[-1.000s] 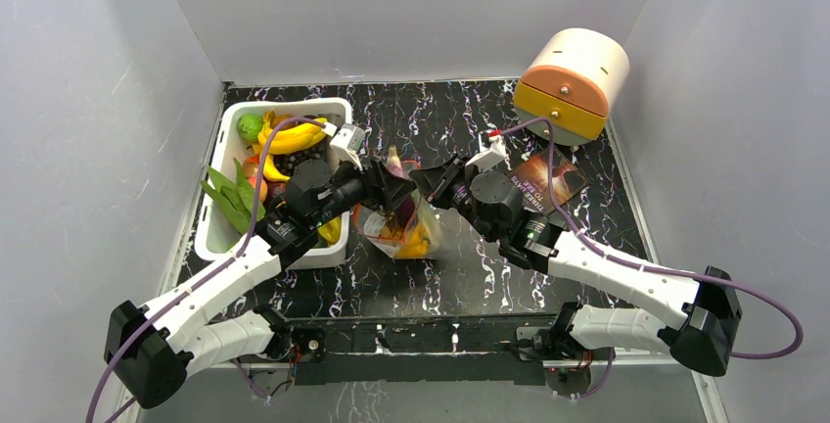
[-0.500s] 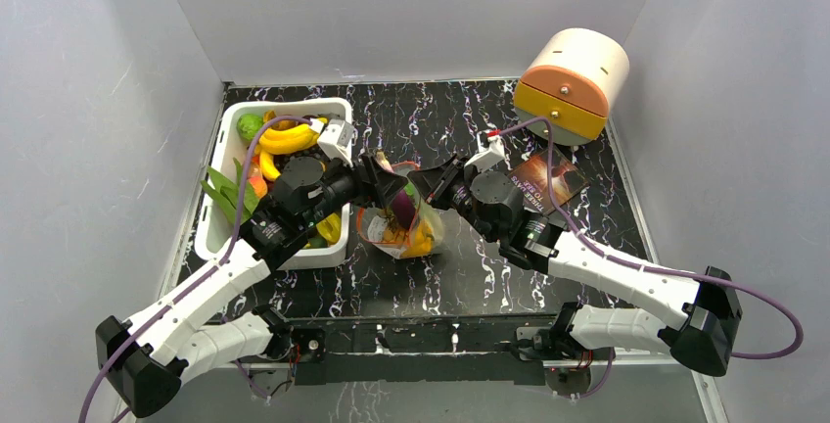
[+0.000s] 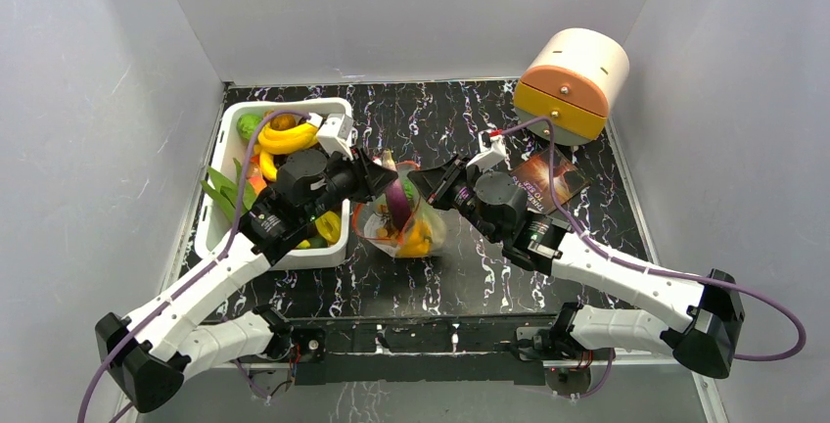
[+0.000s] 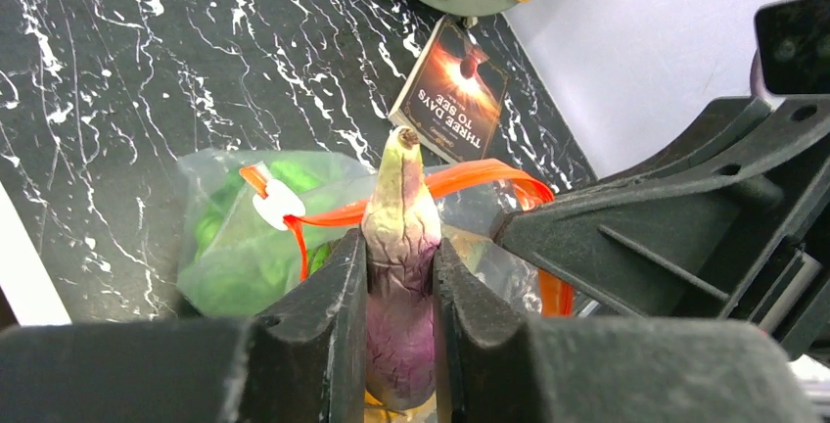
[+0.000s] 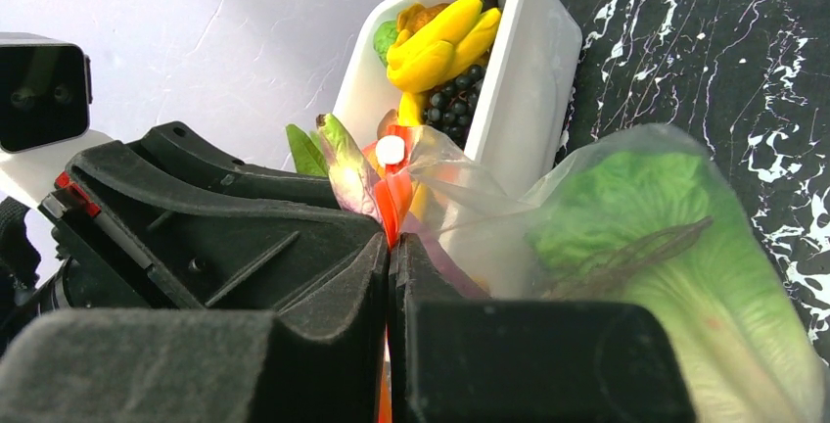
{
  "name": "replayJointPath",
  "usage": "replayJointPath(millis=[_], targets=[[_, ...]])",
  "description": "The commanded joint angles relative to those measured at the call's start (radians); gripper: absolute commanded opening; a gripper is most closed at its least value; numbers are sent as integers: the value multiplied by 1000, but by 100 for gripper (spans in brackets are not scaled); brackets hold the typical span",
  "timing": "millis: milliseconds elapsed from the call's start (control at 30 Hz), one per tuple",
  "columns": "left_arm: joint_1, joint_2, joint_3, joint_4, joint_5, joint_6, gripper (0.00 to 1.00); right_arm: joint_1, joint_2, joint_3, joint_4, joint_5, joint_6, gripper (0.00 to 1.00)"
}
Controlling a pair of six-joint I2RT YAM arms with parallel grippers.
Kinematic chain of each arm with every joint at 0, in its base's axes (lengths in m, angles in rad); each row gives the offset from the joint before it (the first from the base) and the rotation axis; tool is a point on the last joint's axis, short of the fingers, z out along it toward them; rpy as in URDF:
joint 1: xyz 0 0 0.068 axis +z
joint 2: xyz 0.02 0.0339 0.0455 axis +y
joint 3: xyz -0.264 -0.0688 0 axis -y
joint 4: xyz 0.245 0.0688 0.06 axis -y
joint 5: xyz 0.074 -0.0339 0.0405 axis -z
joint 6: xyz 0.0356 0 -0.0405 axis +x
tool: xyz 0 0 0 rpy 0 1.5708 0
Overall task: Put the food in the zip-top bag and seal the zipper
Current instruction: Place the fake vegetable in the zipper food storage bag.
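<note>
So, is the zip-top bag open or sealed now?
Open: the zipper spreads in a loop, and the left gripper holds an eggplant in it.

Plastics on a polished surface

You see the zip-top bag (image 4: 220,247) as clear, crinkly, shiny film with a smooth red-orange zipper (image 4: 470,176). The eggplant (image 4: 401,198) is smooth with a dull sheen. The left pincer (image 4: 399,249) is matt black moulded plastic, the bananas (image 5: 440,39) glossy, the tub (image 5: 524,80) smooth white plastic. The surface (image 3: 440,276) is glossy black, veined white.
</note>
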State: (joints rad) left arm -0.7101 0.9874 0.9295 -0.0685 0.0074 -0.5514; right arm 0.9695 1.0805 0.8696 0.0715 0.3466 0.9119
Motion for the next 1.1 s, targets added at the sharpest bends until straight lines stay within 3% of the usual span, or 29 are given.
replayJointPath(millis=[0,233,600,967,1067], targets=[[-5,-17,19,74,49,35,4,6,-27,27,85,1,11,0],[-5,-55,-67,297,173,136,0,5,-17,38,78,8,35,0],[-5,-76,-224,553,137,256,0,5,-9,46,88,-20,73,0],[-5,-100,-481,794,148,109,0,5,26,53,146,-32,127,0],[-5,-98,-537,909,110,-22,0,5,42,65,153,-37,130,0]])
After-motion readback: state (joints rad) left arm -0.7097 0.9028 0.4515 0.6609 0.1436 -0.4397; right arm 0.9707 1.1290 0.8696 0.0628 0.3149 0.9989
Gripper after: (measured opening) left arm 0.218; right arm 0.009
